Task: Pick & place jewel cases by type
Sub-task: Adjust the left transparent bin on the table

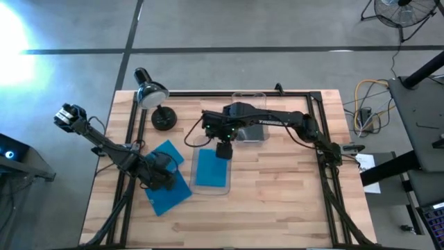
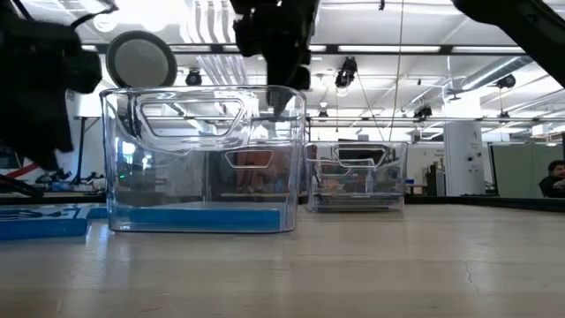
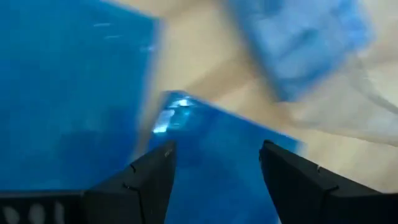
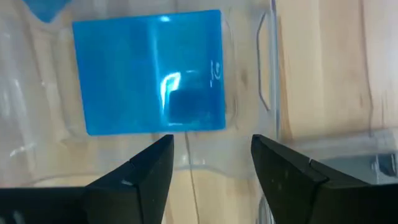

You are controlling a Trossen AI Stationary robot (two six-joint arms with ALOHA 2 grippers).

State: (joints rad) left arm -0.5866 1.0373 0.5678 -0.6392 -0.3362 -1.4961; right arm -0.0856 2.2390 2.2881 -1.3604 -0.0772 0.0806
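A bright blue jewel case (image 1: pixel 211 169) (image 4: pixel 149 71) lies flat on the floor of the near clear bin (image 1: pixel 193 167) (image 2: pixel 203 150). My right gripper (image 1: pixel 223 151) (image 4: pixel 211 162) hangs open above that bin's far end. Two more blue cases lie on the table left of the bin, one (image 1: pixel 168 151) farther off and one (image 1: pixel 171 196) nearer. My left gripper (image 1: pixel 163 179) (image 3: pixel 214 168) is open and low over them, its fingers either side of a blue case's corner (image 3: pixel 211 149). A dark grey case shows in the far clear bin.
A second clear bin (image 1: pixel 250 97) (image 2: pixel 357 177) stands near the far edge, partly under my right arm. A desk lamp (image 1: pixel 149 90) with a round base (image 1: pixel 164 119) stands at the far left. Bare wood lies right of and in front of the bins.
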